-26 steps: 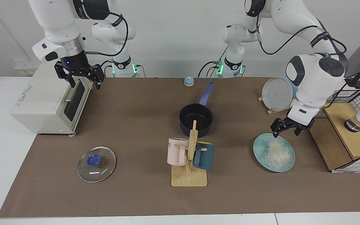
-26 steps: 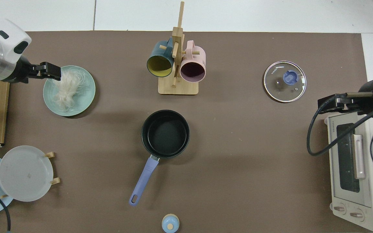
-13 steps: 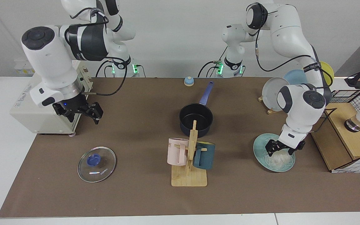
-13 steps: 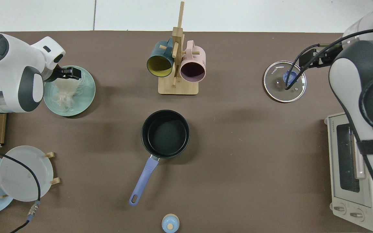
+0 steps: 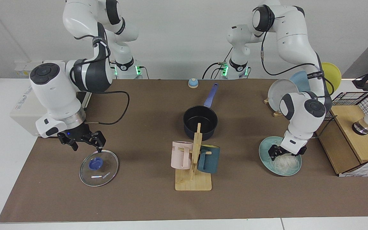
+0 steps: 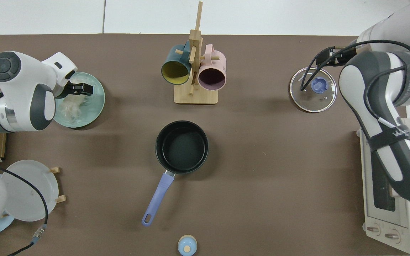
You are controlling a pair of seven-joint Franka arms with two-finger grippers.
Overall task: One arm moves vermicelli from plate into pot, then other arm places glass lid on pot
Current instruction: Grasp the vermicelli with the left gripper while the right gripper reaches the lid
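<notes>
Lower right: left gripper [image 5: 285,152] down in vermicelli [image 5: 284,162] on plate [image 5: 264,158], fingers apparently parted. Right gripper [image 5: 82,140] open above glass lid [image 5: 98,163], lower left. Risk: loose strands slipping, trailing short of pot [image 5: 200,122].

Bright, even overhead light in both views. Soft, short shadows under the pot [image 6: 181,147] and mug rack [image 5: 193,179] on the brown counter mat [image 5: 139,198]. Small glare patch on the glass lid [image 5: 98,168]. Focus crisp throughout; no motion blur.
</notes>
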